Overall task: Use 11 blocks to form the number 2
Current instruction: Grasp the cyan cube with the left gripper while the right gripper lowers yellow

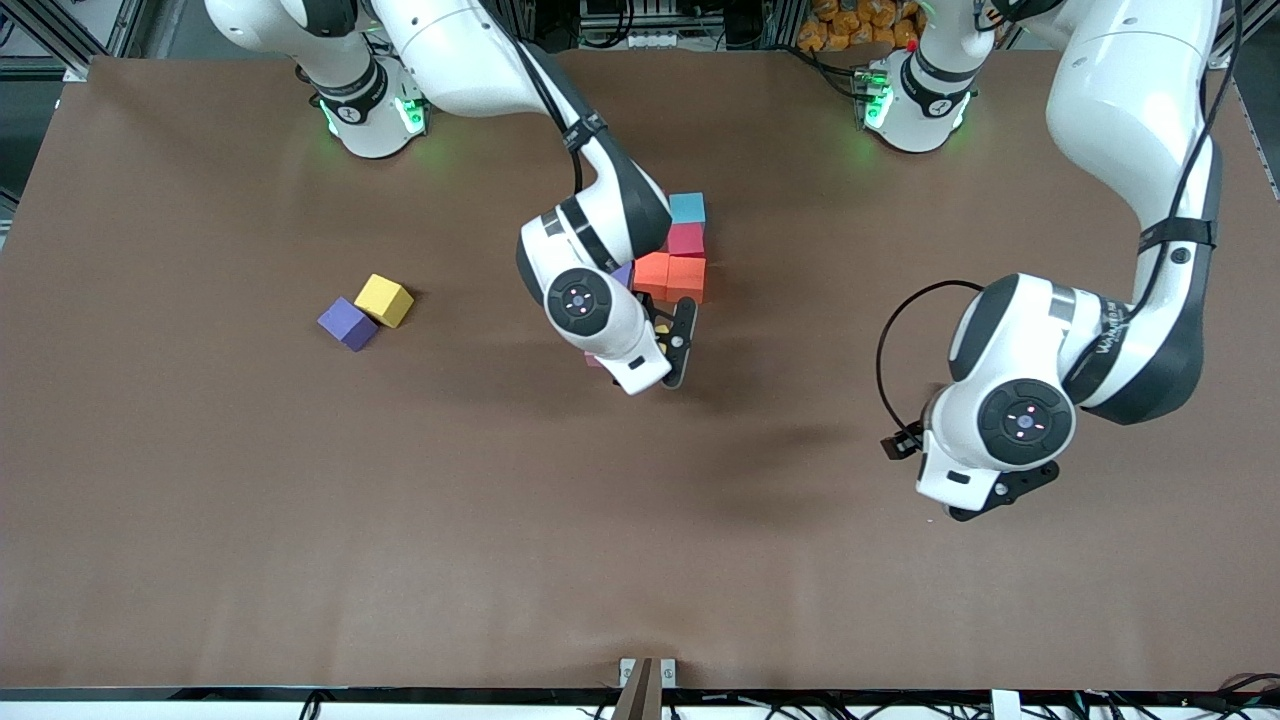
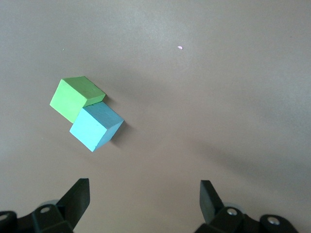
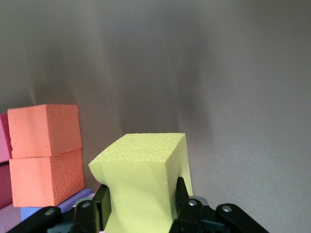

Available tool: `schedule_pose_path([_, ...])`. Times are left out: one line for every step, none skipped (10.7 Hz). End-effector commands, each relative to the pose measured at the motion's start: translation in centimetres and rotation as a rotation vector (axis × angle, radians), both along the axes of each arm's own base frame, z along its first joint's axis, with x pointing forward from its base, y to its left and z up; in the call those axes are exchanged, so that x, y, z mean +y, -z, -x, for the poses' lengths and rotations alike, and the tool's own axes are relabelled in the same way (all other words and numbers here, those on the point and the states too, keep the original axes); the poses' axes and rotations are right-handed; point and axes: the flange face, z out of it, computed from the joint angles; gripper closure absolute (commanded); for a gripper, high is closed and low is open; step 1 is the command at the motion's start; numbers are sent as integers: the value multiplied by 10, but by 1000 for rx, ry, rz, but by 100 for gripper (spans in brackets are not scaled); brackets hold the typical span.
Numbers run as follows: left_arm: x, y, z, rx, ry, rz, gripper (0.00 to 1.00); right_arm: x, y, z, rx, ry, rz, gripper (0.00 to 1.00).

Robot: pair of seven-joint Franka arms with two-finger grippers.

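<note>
Brown table (image 1: 300,520) under both my arms: my right gripper (image 1: 668,352) sits at 6 o'clock of the part-built digit (image 1: 675,255), pinched tight on a yellow cube (image 3: 143,182) just beside the orange cubes (image 3: 43,155). My left gripper (image 2: 145,204) waits wide open and empty over the table, a blue cube (image 2: 95,127) touching a green cube (image 2: 75,98) below it. At 9 o'clock of the digit, well apart, lie another yellow (image 1: 383,300) and a purple cube (image 1: 347,323), touching
</note>
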Motion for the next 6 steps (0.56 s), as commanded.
schedule_pose_path([11, -6, 12, 24, 45, 43, 0, 24, 6, 13, -60, -79, 21, 100])
schedule_pose_path([23, 0, 19, 7, 70, 45, 0, 25, 12, 15, -73, -76, 16, 100])
schedule_pose_path([39, 6, 27, -29, 95, 50, 0, 28, 21, 20, -71, -83, 19, 100])
schedule_pose_path([53, 15, 36, -46, 112, 54, 0, 28, 23, 20, -69, -86, 23, 100])
schedule_pose_path([61, 26, 46, -56, 127, 48, 0, 22, 30, 21, -57, -92, 32, 100])
schedule_pose_path([73, 36, 57, -69, 107, 58, 0, 19, 31, 19, -54, -99, 34, 100])
